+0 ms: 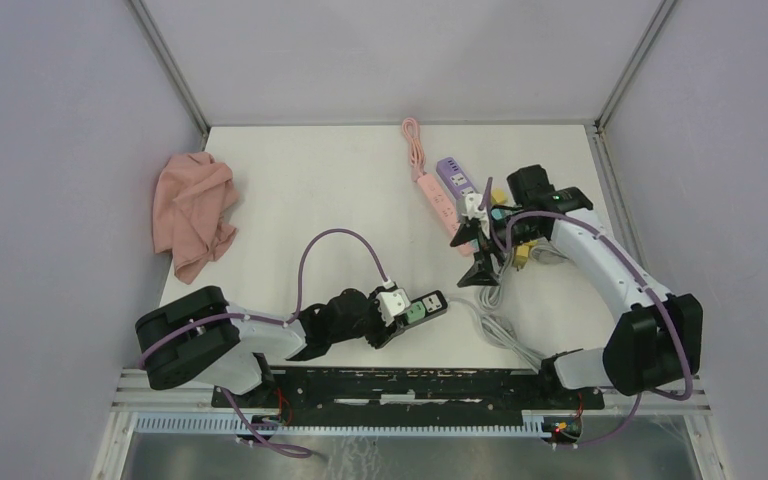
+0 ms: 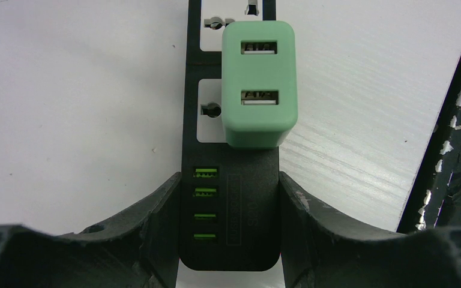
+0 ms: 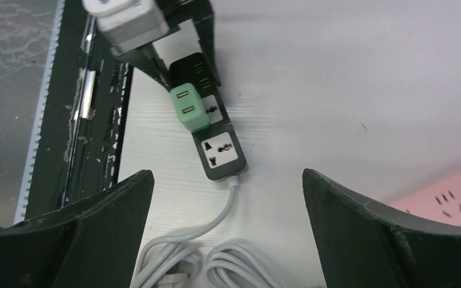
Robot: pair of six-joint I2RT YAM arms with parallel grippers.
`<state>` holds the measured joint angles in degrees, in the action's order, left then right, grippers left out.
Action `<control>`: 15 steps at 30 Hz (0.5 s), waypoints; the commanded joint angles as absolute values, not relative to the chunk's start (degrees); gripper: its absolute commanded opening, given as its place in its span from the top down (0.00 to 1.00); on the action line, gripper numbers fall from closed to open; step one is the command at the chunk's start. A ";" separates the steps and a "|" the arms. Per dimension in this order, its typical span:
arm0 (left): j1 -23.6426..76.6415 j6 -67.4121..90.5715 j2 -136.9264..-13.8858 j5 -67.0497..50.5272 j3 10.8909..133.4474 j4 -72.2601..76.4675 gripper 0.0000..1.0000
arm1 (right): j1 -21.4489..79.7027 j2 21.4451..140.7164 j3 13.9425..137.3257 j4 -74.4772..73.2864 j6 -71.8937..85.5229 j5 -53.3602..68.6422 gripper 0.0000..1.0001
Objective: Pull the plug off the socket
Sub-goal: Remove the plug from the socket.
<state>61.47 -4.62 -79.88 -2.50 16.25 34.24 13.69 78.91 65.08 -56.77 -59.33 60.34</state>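
Observation:
A black power strip, the socket (image 2: 228,198) (image 1: 430,305) (image 3: 219,144), lies near the table's front edge. My left gripper (image 2: 228,225) (image 1: 400,318) is shut on its end with the green USB ports. A mint-green plug (image 2: 259,84) (image 1: 416,311) (image 3: 189,108) with two USB ports sits in the strip's second outlet, just past the left fingers (image 2: 150,216). My right gripper (image 3: 228,180) (image 1: 478,257) hangs open and empty to the right of the strip, above its white cable (image 3: 216,249). It touches nothing.
A pink cloth (image 1: 195,210) lies at the far left. A pink power strip (image 1: 435,195) (image 3: 450,195) and a purple one (image 1: 457,178) lie at the back right beside the right arm. The coiled white cable (image 1: 500,320) runs toward the right arm's base. The black front rail (image 1: 400,385) borders the near edge.

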 commanded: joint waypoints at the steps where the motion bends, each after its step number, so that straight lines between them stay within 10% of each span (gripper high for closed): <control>1: 61.53 -3.38 -79.45 -3.73 17.06 37.30 0.97 | 19.93 78.61 66.31 -59.38 -65.30 59.31 0.00; 15: 61.52 -2.41 -81.00 -4.81 17.49 39.90 0.97 | 27.29 79.54 58.05 -50.75 -64.25 53.06 0.07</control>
<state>61.47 -4.60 -80.51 -3.07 16.25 35.22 25.26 79.22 59.29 -55.27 -63.92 55.31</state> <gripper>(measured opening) 0.587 0.947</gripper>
